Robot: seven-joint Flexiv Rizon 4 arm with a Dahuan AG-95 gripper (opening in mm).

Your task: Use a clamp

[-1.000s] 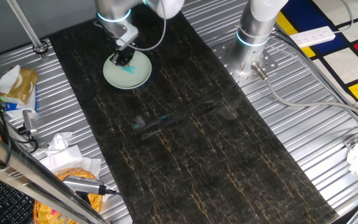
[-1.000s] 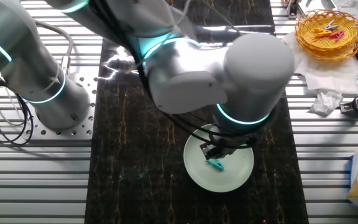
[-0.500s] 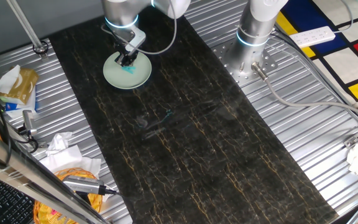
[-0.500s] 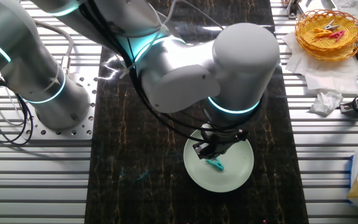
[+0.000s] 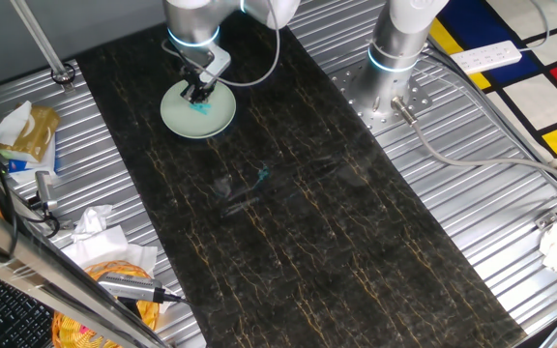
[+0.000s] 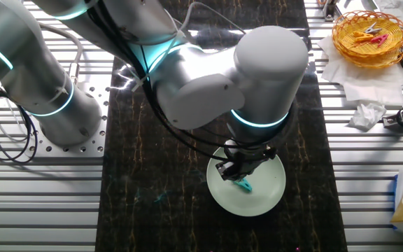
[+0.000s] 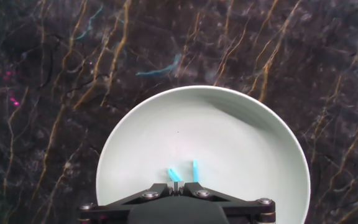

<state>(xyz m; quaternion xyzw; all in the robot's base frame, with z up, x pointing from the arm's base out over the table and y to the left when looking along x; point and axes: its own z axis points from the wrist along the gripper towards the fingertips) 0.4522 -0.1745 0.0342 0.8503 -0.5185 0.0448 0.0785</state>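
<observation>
Pincer (image 7: 178,188) looks pinched together on the clamp (image 7: 180,171), with the two teal prongs poking out past the tips over the near part of the plate (image 7: 253,124). The plate sits on the dark counter (image 5: 337,232), far left in one fixed view. I'd keep the squeeze steady and lift straight up so the clamp doesn't twist out. The arm is reaching over, wrist pointing straight down at the plate.

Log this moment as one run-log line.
phase: clamp grasp over plate | gripper: shut on clamp | clamp: teal, tips protruding from fingers | plate: pale green, on dark marble mat
</observation>
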